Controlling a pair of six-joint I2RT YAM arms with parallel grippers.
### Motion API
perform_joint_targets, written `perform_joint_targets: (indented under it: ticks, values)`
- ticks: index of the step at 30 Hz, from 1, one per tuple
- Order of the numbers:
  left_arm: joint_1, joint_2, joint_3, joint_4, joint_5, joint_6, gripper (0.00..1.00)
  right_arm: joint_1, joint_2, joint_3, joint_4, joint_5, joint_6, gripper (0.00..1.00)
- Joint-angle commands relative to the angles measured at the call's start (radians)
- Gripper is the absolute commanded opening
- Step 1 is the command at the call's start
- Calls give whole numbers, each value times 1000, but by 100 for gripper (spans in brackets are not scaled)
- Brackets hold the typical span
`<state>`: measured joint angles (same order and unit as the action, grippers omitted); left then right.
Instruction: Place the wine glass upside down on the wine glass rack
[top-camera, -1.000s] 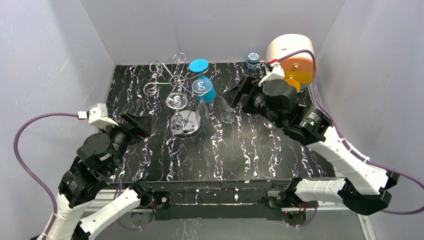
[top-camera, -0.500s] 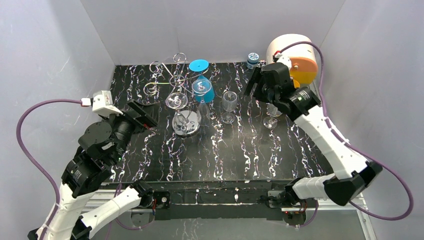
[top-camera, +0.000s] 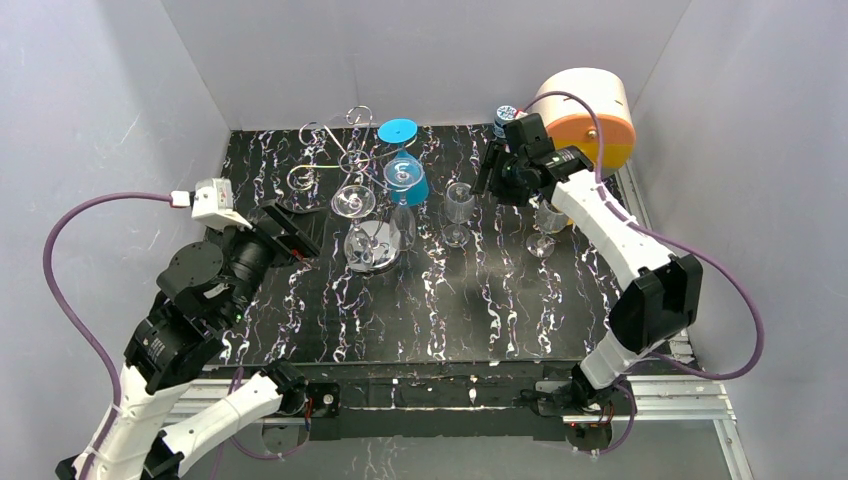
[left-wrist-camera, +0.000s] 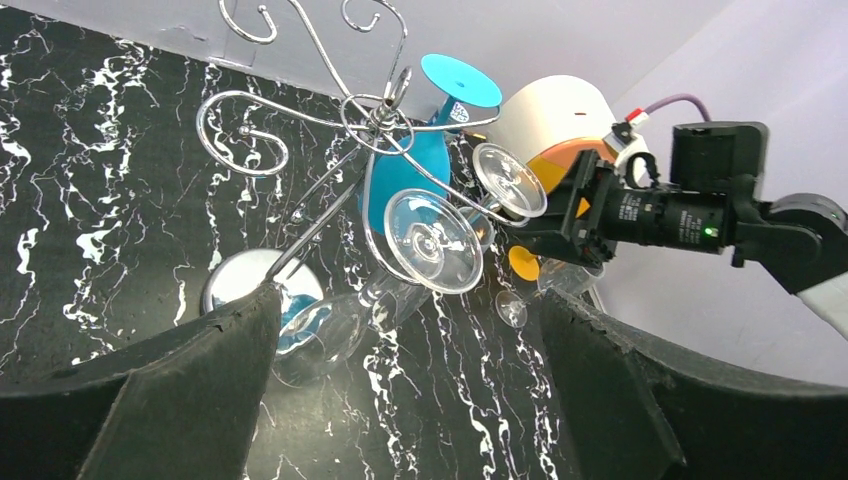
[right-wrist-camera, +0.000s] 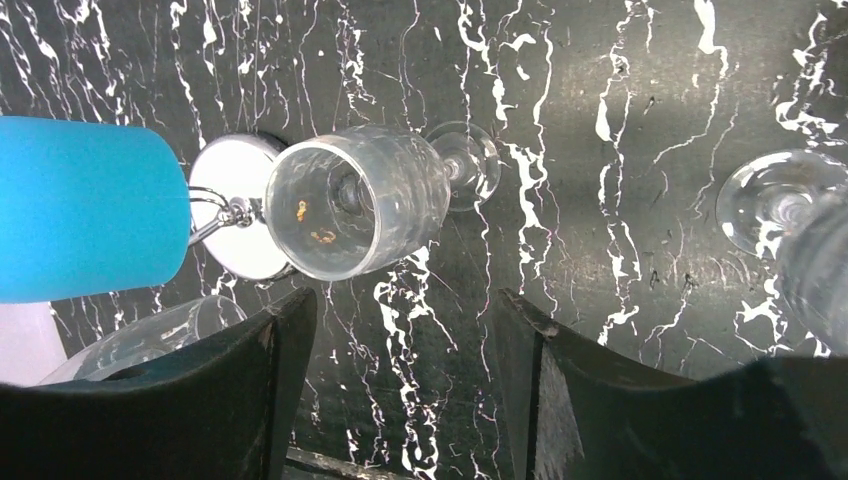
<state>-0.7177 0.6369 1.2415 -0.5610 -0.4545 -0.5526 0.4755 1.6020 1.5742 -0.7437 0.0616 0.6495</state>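
The silver wire wine glass rack (top-camera: 340, 158) stands at the back middle on its round chrome base (top-camera: 372, 246). A blue glass (top-camera: 405, 176) and two clear glasses (top-camera: 353, 203) hang on it upside down. A clear wine glass (top-camera: 459, 206) stands upright to its right, and a second one (top-camera: 545, 226) stands further right. My right gripper (top-camera: 489, 172) is open and empty, just behind and right of the upright glass (right-wrist-camera: 355, 200). My left gripper (top-camera: 297, 232) is open and empty, left of the rack (left-wrist-camera: 370, 115), facing it.
A white and orange cylinder (top-camera: 590, 118) and a small blue-capped bottle (top-camera: 506, 120) stand at the back right. The black marbled mat (top-camera: 450, 310) is walled by grey panels. The right forearm reaches over the second glass.
My right gripper has come down toward the upright glass, which still stands free. My left gripper has edged closer to the rack.
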Motion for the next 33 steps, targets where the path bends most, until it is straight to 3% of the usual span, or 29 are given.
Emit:
perform_joint_targets:
  ticks: [1, 20, 27, 30, 33]
  values:
    - [-4, 0, 27, 12, 29, 28, 98, 1, 37, 66, -8, -39, -49, 72]
    - [-4, -8, 0, 18, 5, -15, 98, 43, 180, 145, -55, 67, -133, 68]
    - [-4, -13, 3, 19, 17, -4, 98, 58, 171, 142, -84, 124, -150, 46]
    - [-4, -26, -5, 84, 105, 34, 98, 61, 161, 134, -86, 111, -170, 32]
    - [-4, -72, -47, 148, 95, 40, 98, 67, 160, 139, -110, 109, -169, 25]
